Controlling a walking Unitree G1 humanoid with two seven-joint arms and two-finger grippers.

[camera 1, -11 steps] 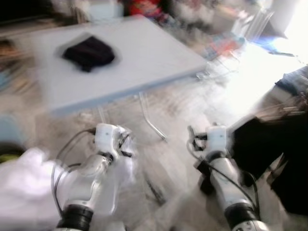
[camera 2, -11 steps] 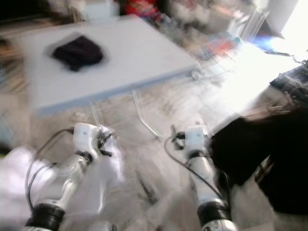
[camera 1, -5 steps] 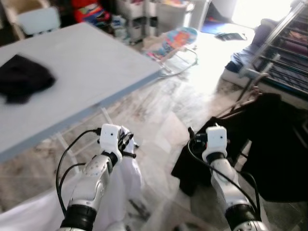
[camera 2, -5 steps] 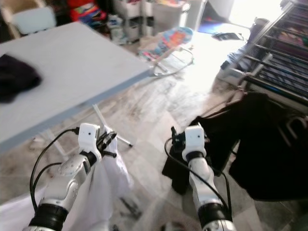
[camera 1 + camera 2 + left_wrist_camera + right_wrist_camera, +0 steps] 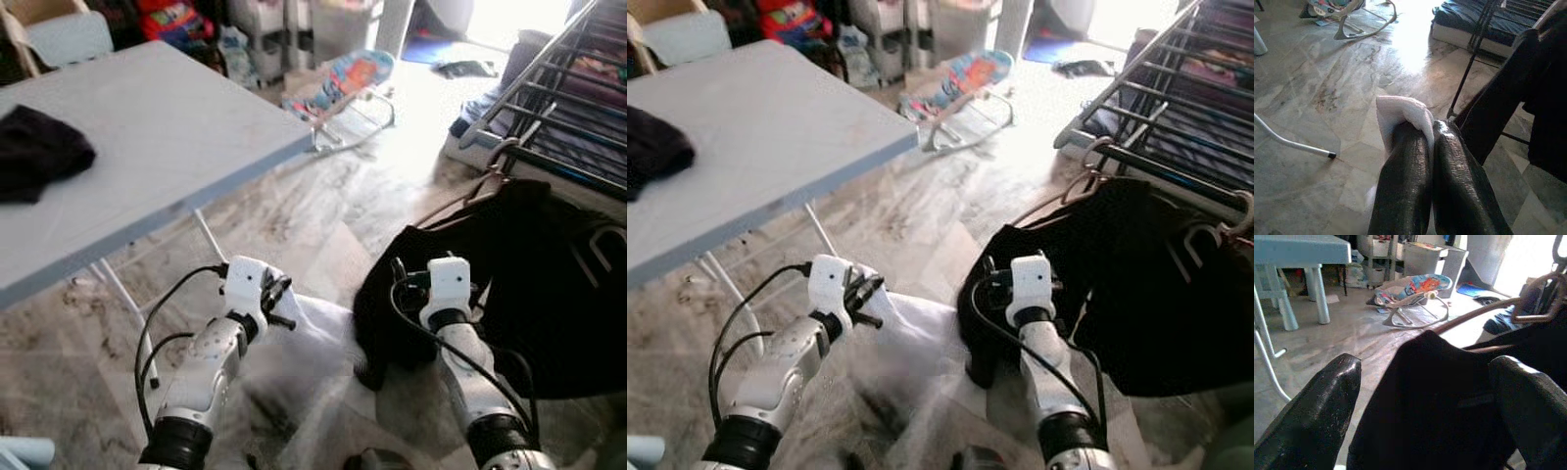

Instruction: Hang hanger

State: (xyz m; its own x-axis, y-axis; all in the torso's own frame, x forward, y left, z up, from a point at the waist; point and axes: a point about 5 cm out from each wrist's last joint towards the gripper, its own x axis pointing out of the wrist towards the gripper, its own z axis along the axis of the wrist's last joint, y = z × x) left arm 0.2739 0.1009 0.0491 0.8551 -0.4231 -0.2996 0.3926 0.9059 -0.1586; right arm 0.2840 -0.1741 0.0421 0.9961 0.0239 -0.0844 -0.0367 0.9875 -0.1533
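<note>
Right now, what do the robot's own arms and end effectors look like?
Both arms are silver with black collars near the elbow, each ending in a white boxy wrist block. Loose black cables loop along each forearm. The left end effector and right end effector each have two long, thick black fingers with a shiny, finely textured surface.

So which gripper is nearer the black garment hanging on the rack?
Right. The right gripper is open right at the black garment; the left gripper, shut on white cloth, is off to its left.
</note>
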